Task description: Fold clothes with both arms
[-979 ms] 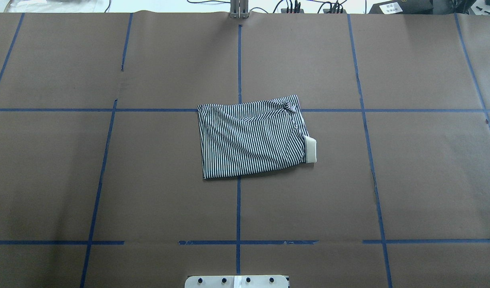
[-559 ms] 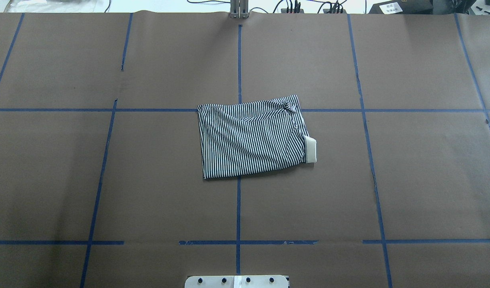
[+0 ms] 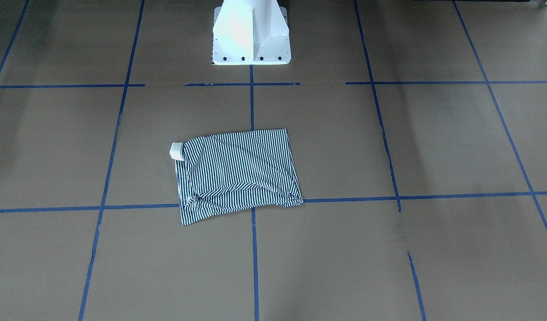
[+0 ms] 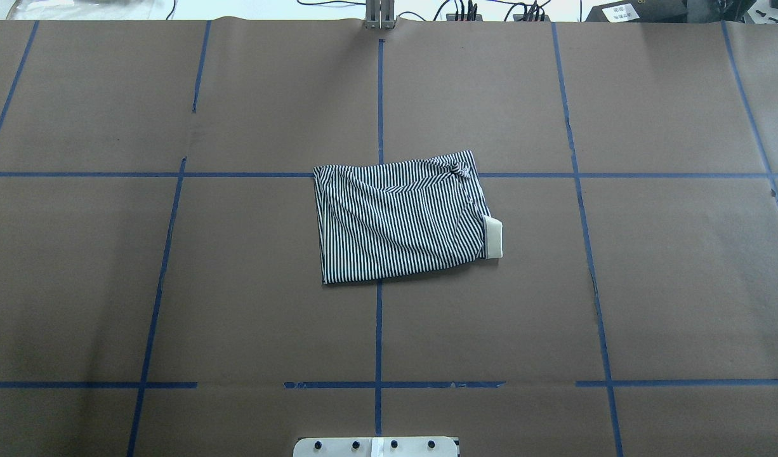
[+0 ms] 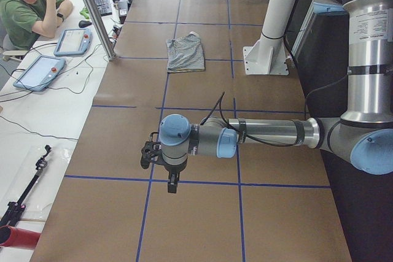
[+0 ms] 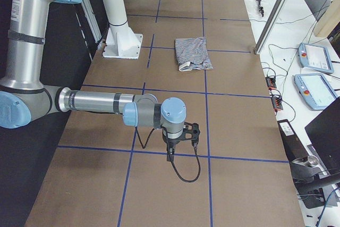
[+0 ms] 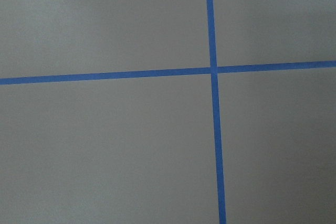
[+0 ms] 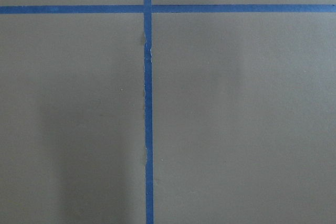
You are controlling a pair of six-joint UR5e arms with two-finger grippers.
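The striped polo shirt [image 4: 398, 219] lies folded into a rough rectangle at the table's middle, with a cream collar piece [image 4: 494, 237] sticking out at its right edge. It also shows in the front-facing view [image 3: 238, 171], the left view [image 5: 185, 53] and the right view [image 6: 192, 52]. Both arms are far from it, out over the table's ends. My left gripper [image 5: 149, 153] shows only in the left view and my right gripper [image 6: 191, 131] only in the right view; I cannot tell whether they are open or shut. Both wrist views show only brown paper and blue tape.
The white pedestal base [image 3: 251, 35] stands at the robot's side of the table. Blue tape lines [image 4: 379, 330] grid the brown paper. A seated operator [image 5: 27, 4] and teach pendants [image 5: 40, 72] are on a side bench.
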